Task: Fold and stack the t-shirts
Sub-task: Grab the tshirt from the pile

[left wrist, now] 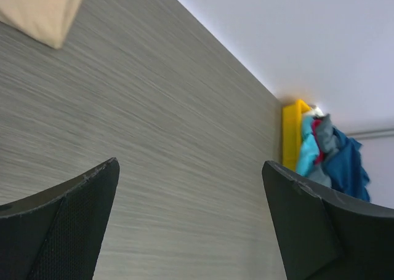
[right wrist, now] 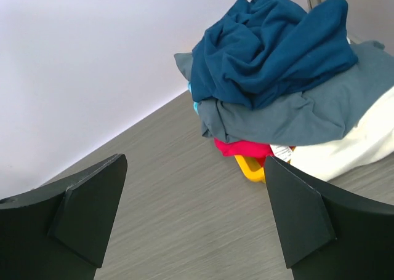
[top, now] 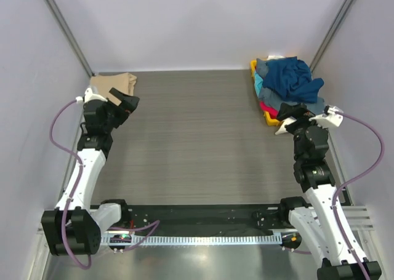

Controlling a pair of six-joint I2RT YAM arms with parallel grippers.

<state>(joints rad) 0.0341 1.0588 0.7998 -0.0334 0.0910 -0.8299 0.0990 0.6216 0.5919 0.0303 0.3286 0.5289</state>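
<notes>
While both sets of fingers stand spread and empty, the left gripper (top: 128,101) hangs beside the tan t-shirt (top: 114,82) at the bench's (top: 197,138) far-left corner, the right gripper (top: 286,117) beside the heaped t-shirts (top: 289,83) far right.

Top camera looks down on the table (top: 197,138) from above its near edge. Left wrist skims low across it; right wrist sits near the shirt pile (right wrist: 277,77), shared by all.
</notes>
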